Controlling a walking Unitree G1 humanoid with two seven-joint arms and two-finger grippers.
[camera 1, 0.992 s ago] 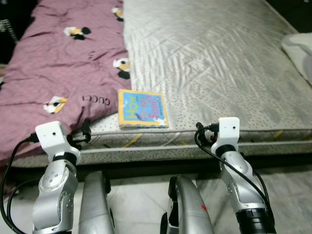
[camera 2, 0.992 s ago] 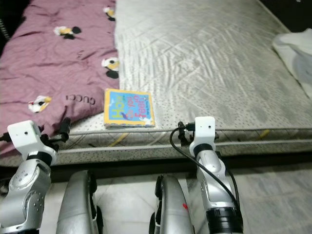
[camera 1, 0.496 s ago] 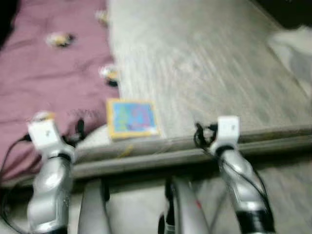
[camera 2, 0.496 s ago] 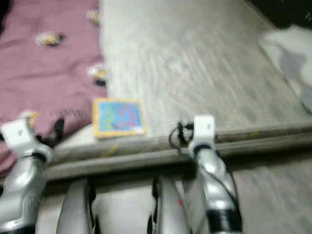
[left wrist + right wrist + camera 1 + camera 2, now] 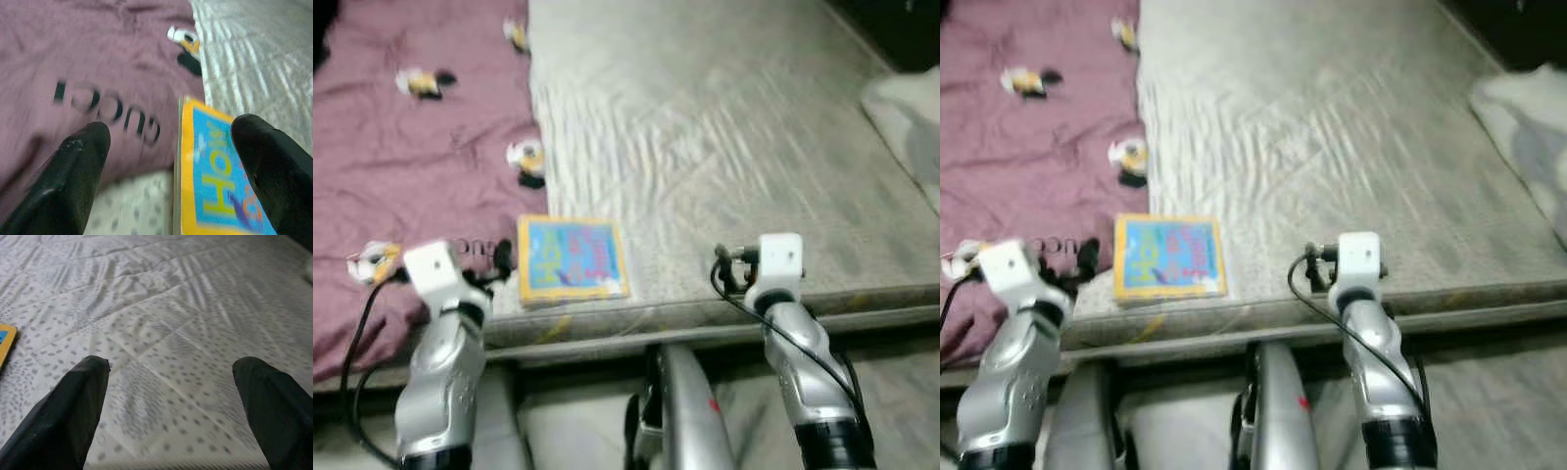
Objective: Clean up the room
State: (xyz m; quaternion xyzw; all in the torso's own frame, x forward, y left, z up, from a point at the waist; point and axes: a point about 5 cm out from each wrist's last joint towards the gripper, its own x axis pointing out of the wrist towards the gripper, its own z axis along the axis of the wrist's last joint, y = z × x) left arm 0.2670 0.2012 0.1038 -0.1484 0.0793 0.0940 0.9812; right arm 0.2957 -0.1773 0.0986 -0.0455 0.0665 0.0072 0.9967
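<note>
A picture book (image 5: 573,258) with a yellow border and blue cover lies flat near the front edge of the grey mattress (image 5: 724,137). A purple blanket (image 5: 411,147) with cartoon prints lies just to its left. My left gripper (image 5: 171,132) is open and empty, low over the blanket's edge beside the book's (image 5: 220,181) left side. My right gripper (image 5: 172,364) is open with nothing in it, over bare mattress (image 5: 166,323) to the right of the book. The right arm (image 5: 778,284) reaches over the bed's front edge.
A white cloth (image 5: 906,117) lies at the bed's right side. The mattress's front edge (image 5: 705,323) runs just below both wrists, with tiled floor (image 5: 568,431) and my legs beneath.
The view has shifted as I moved closer to the bed. Both arms now reach over the mattress edge, and the left gripper is nearer the book's left side.
</note>
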